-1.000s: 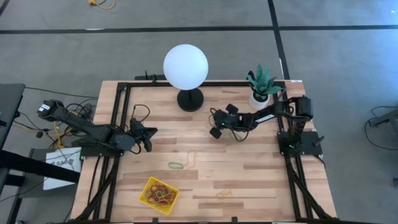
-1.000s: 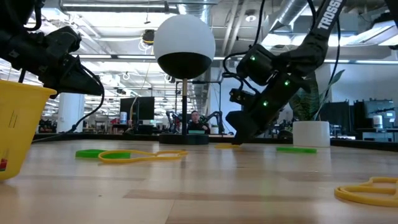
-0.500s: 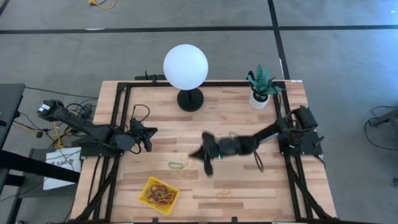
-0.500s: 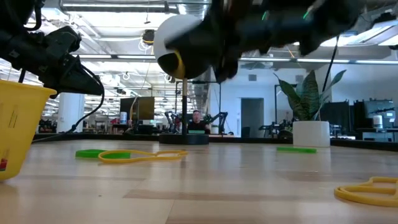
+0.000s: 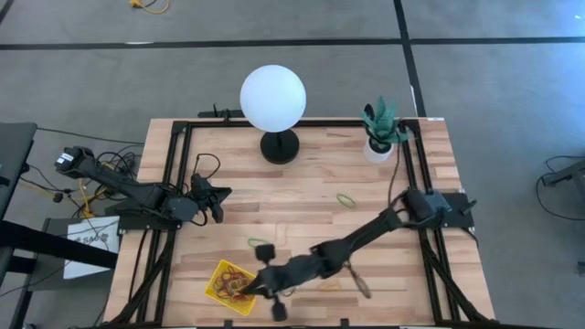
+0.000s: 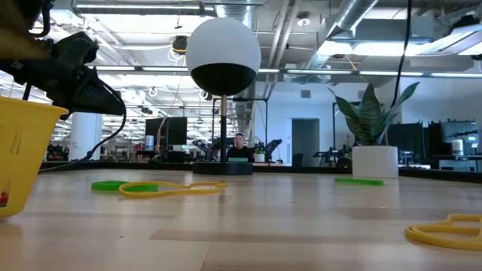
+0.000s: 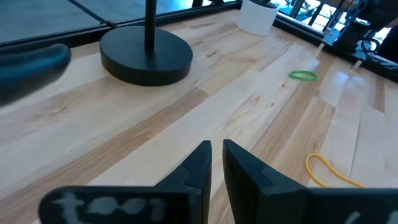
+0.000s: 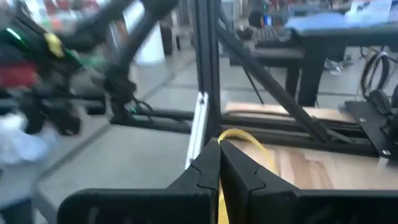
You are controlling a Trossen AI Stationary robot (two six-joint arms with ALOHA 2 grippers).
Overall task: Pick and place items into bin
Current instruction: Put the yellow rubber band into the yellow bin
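The table [image 5: 358, 260] is pale, banded wood inside a black metal frame. Toward its near-left corner sits the bin [image 5: 234, 286], a shallow square of glossy yellow plastic turned diamond-wise to the table edges, holding a tangle of red, yellow and green bands [image 5: 239, 285].

The right gripper [image 5: 259, 289] reaches across to the bin's right edge. Its dark fingers [image 8: 219, 163] are pressed together, with a thin yellow loop [image 8: 244, 138] showing just past their tips; whether they pinch it cannot be told.

The left gripper [image 5: 218, 203] hangs well behind the bin on the left side, fingers [image 7: 200, 167] nearly closed with a slim gap, holding nothing.

A limp green loop [image 5: 259, 243] and a yellow loop [image 5: 281, 233] lie flat just behind the bin, and another green loop [image 5: 345, 199] lies farther back to the right.
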